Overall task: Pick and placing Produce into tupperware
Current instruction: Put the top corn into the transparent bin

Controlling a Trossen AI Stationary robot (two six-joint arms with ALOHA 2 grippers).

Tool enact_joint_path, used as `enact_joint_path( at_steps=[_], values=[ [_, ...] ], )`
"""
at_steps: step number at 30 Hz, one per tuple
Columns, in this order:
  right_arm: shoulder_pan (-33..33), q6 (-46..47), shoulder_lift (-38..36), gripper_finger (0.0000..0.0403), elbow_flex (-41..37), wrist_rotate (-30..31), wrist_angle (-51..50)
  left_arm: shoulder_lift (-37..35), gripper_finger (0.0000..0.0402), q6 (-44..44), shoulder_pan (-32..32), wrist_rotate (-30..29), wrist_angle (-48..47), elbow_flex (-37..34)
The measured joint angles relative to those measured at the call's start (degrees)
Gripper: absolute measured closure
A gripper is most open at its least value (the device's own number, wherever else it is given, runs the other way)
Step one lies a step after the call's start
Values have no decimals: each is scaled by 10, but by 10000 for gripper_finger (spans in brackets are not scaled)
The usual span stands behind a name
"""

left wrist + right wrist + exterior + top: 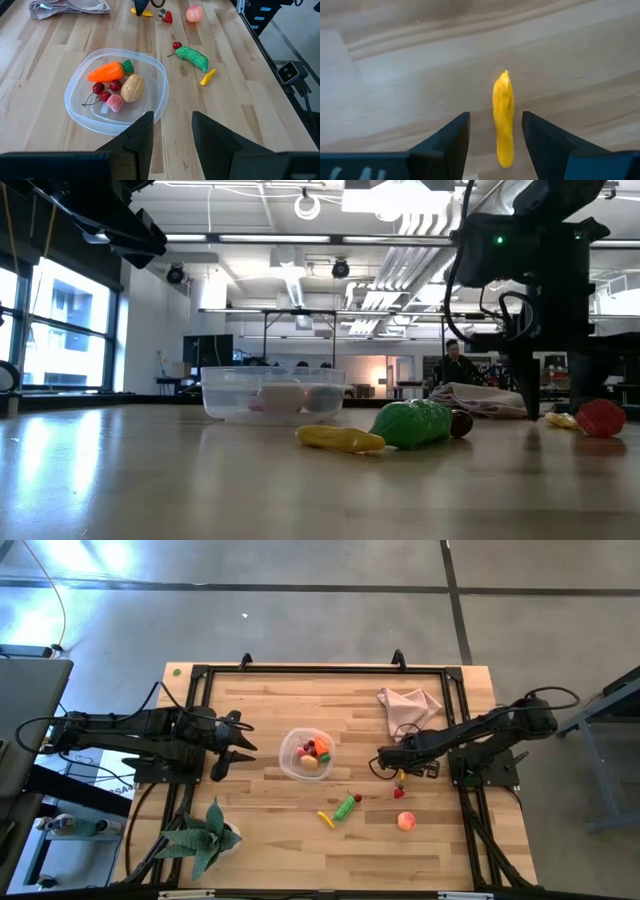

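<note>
The clear round tupperware (307, 755) (150, 75) holds an orange carrot (106, 73), red cherries (105, 89), a tan lump (132, 87) and a pink piece (116, 103). My right gripper (495, 137) (392, 768) points down, open, with one finger on either side of a yellow piece (503, 120) that lies on the table; no finger touches it. On the table lie a red strawberry (400, 792), a peach fruit (406, 821), a green pepper (346, 807), a second yellow piece (325, 818) and a cherry (357, 798). My left gripper (172, 132) (225, 750) waits open, left of the tupperware.
A pink cloth (406, 705) lies crumpled at the far right of the table. A green spiky plant (205, 835) stands at the near left corner. A black frame (320, 668) runs along the table's edges. Bare wood lies between the tupperware and the near edge.
</note>
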Motion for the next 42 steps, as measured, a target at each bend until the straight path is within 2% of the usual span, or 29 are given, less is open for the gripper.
enact_joint_path(
  at_steps=[6, 15, 22, 30, 42],
  values=[
    [-8, -17, 35, 231, 3, -22, 15, 0, 279, 0, 0, 0, 0, 0],
    [-4, -21, 42, 231, 25, -27, -12, 0, 279, 0, 0, 0, 0, 0],
    [-1, -47, 43, 231, 31, -73, -19, 0, 279, 0, 0, 0, 0, 0],
    [-3, -72, 42, 232, 31, -49, -23, 0, 279, 0, 0, 0, 0, 0],
    [-5, -75, 42, 288, 31, -45, -7, 0, 279, 0, 0, 0, 0, 0]
  ],
)
